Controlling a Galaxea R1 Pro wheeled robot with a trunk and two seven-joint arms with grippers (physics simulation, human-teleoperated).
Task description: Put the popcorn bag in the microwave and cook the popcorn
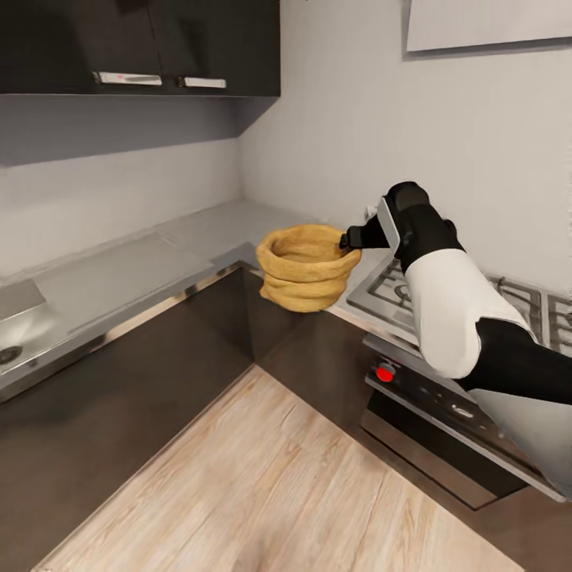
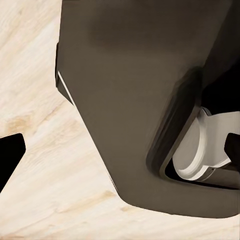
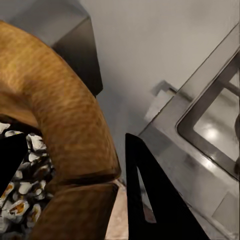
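Since the right gripper pinches the rolled rim of the popcorn bag, one finger inside over the kernels and one outside, the soft, likely light sack hangs just ahead of it off the countertop.

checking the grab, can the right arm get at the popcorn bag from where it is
Probably yes: it looks already there. The right tool sits at the rim of the popcorn bag, and the right wrist view shows one finger outside the rolled rim and one inside, with the rim between.
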